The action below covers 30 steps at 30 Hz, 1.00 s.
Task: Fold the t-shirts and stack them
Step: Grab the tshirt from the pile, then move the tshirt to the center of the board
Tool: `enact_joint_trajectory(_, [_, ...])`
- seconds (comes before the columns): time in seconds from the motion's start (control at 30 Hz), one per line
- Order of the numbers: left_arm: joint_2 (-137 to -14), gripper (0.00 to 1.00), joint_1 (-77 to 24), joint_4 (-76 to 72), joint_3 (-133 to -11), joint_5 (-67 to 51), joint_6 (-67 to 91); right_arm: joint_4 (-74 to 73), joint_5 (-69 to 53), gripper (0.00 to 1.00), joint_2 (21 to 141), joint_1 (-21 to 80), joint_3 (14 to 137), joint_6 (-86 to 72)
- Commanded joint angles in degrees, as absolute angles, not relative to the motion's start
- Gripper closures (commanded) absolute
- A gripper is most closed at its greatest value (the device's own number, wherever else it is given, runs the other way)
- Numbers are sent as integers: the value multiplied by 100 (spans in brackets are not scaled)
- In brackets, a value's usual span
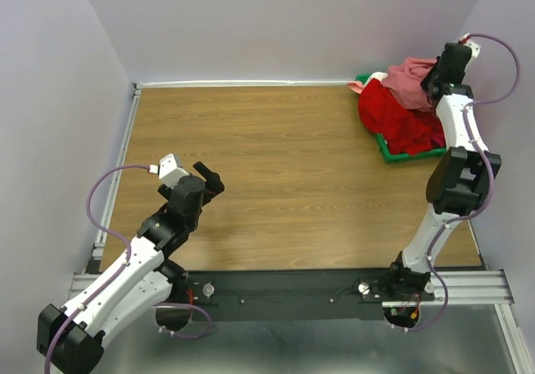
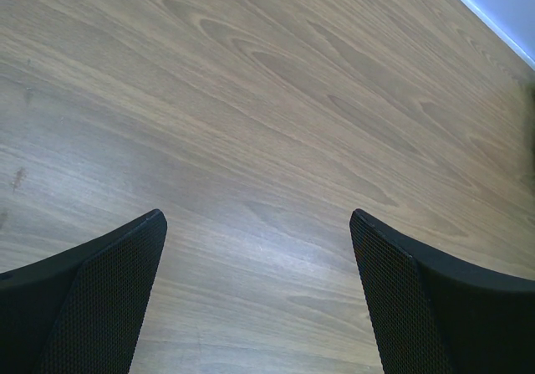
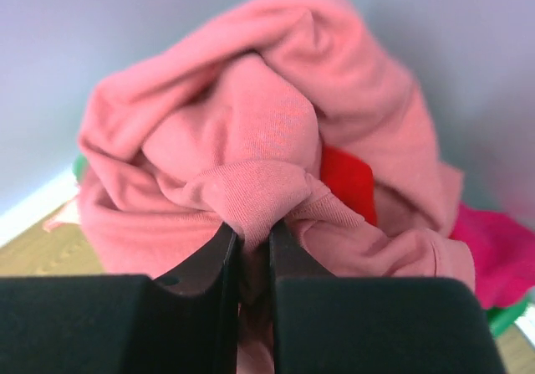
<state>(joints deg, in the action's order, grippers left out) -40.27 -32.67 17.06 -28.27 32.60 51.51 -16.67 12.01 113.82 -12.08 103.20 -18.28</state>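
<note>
One green plastic tray sits in the far right corner of the wood-grain counter, close to the right wall. It holds one heap of shirts. Three can be counted by colour with certainty: a salmon-pink cotton t-shirt bunched on top, a bright red cotton t-shirt under it that spills over the tray's left rim, and a magenta t-shirt seen only from the right wrist, low at the right of the heap. A pale sliver at the heap's far left edge may be a fourth shirt, but that cannot be told.

There are two arms, each with one claw. The right claw reaches to the top of the heap, its fingers drawn narrow and pinching a rolled fold of the salmon-pink cotton t-shirt. The red one shows through a gap just behind that fold.

The left claw hangs over bare wood at the near left, well apart from the tray, its fingers spread wide with nothing between them.

Walls close the counter on the left, far and right sides, with a white strip along the far edge. From the left edge across to the tray the wood is open, so the room for moving lies left of and nearer than the heap.
</note>
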Motion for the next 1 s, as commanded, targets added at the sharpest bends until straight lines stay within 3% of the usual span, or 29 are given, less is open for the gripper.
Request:
enact_joint_trajectory(0.0, [-4025, 1, -3287, 1819, -2953, 3533, 5229, -1600, 1608, 99, 10688, -1222, 10749, -1529])
enact_joint_trajectory(0.17, [-4034, 1, -3287, 1854, -2953, 3551, 5256, -1608, 1214, 100, 10318, -1230, 11266, -1617])
enact_joint_trajectory(0.47, [-3876, 1, -3287, 1741, -2892, 3437, 5212, -1687, -931, 100, 9317, -862, 11680, -2092])
enact_joint_trajectory(0.63, [-3850, 1, -3287, 1749, -2900, 3323, 5194, -1758, -949, 99, 8843, 306, 11874, -1811])
enact_joint_trajectory(0.8, [-3692, 1, -3278, 1583, -2865, 2875, 5203, -1793, -2395, 100, 8815, 930, 12103, -2486])
enact_joint_trajectory(0.97, [-3375, 1, -3287, 1591, -2900, 2585, 5300, -1775, -2944, 100, 8728, 1862, 11621, -2724])
